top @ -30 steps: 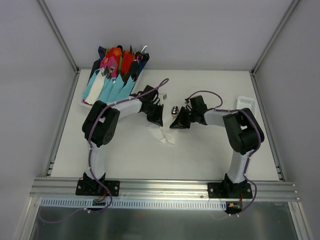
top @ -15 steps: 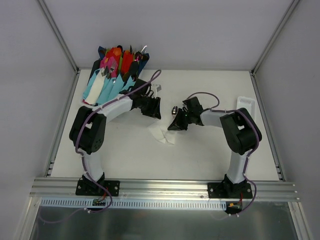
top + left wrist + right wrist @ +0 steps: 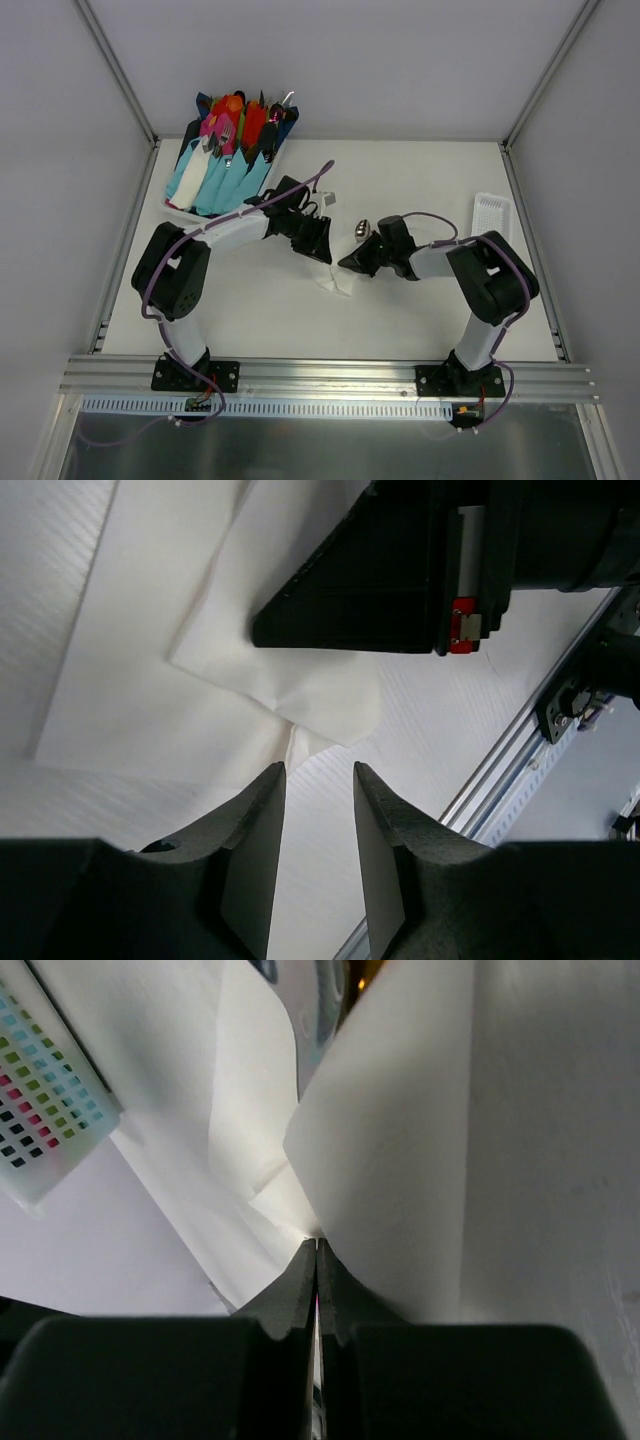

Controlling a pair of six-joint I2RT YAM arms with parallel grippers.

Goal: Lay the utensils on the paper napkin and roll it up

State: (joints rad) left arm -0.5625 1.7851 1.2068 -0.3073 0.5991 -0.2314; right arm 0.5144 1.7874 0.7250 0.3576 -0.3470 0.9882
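The white paper napkin [image 3: 336, 282] lies crumpled and partly folded on the table between my two grippers. My right gripper [image 3: 347, 264] is shut on a folded edge of it; the right wrist view shows the jaws [image 3: 317, 1242] pinching the napkin [image 3: 400, 1140]. A silvery spoon head [image 3: 362, 229] sticks out just behind the right gripper; the golden-yellow utensil is hidden, apart from a small glint at the top of the fold [image 3: 345, 995]. My left gripper [image 3: 321, 250] is open and empty, its jaws [image 3: 318, 768] just above the napkin [image 3: 150, 680].
A bundle of pink, red and orange cutlery in light-blue wraps [image 3: 228, 150] stands at the back left. A small white slotted tray [image 3: 491, 214] lies at the right. An aluminium rail [image 3: 330, 375] runs along the near edge.
My right gripper has moved nearer with the napkin fold, and the spoon head shifted right with it. My left gripper has risen and is now above the napkin's left side.
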